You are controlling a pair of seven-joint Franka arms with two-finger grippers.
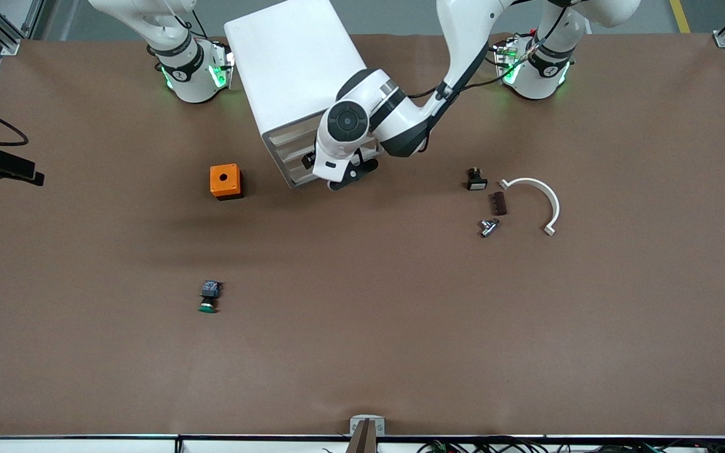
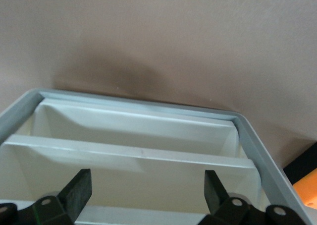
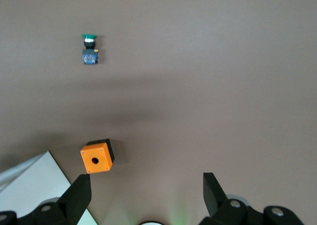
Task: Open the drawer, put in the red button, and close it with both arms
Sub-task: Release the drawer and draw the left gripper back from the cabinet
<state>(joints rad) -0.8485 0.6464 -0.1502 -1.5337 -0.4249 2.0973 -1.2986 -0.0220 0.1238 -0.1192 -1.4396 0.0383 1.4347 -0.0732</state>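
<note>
**Front view:** A white box-shaped cabinet with a grey-rimmed drawer front stands on the brown counter between the two arm bases. The left arm reaches across to it, and the left pincer sits right at the drawer front. Only the right arm's base, lower links and pincer show. Beside the cabinet, toward the right arm's end, sits an orange plastic box with a hole in its top. The green-capped push-button switch lies nearer the camera than the box. Toward the left arm's end lie a small black part, a dark brown block, a small metal fitting and a white curved plastic bracket. I cannot tell where the red button is.

**Left wrist view:** The left pincer is spread wide and grips nothing. Its fingers frame the cabinet's white ledges inside the grey rim.

**Right wrist view:** The right pincer waits high over the counter, spread apart and empty. The orange box, the green-capped switch and a cabinet corner lie below.
</note>
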